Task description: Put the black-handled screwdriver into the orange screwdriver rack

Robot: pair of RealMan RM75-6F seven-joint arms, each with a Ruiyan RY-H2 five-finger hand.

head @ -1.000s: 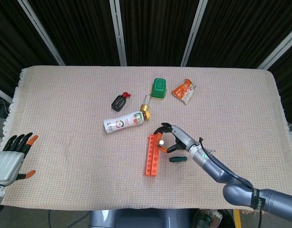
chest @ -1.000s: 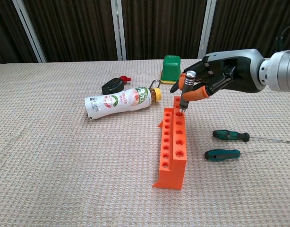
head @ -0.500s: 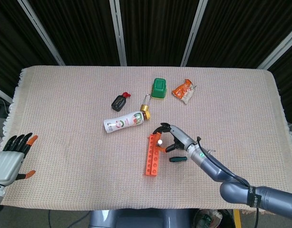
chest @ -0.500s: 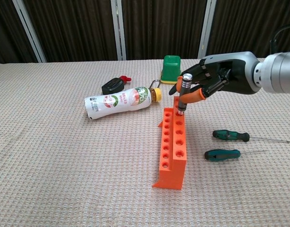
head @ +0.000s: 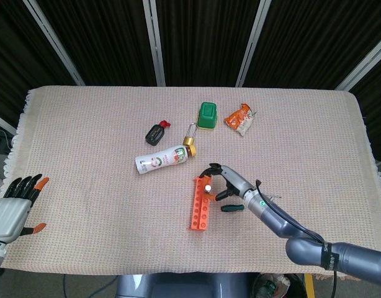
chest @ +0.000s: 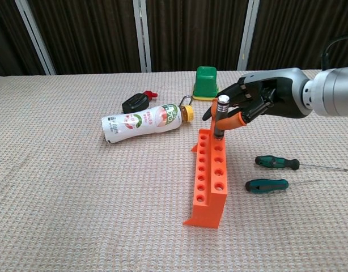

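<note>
Evidently the insertion is under way: the right hand pinches the black-handled screwdriver with a silver cap upright, directly above the far end of the orange plastic screwdriver rack, so that the shaft can drop straight down a hole. The handle's lower end sits at the rack's top edge, beneath the fingertips, which carry orange pads. I judge the tool partly seated, though the shaft itself is hidden inside the rack and behind the fingers, so how deep it goes cannot be told. From the head view the same hand covers the rack's upper end, and only the bright cap shows.

Just below the wrist on the woven beige counter lie two green-handled screwdrivers; from above one is largely concealed by the forearm.

Far off at the counter's near corner, the left hand hangs idle, its fingers apart and holding nothing, partly cut by the frame edge.
</note>
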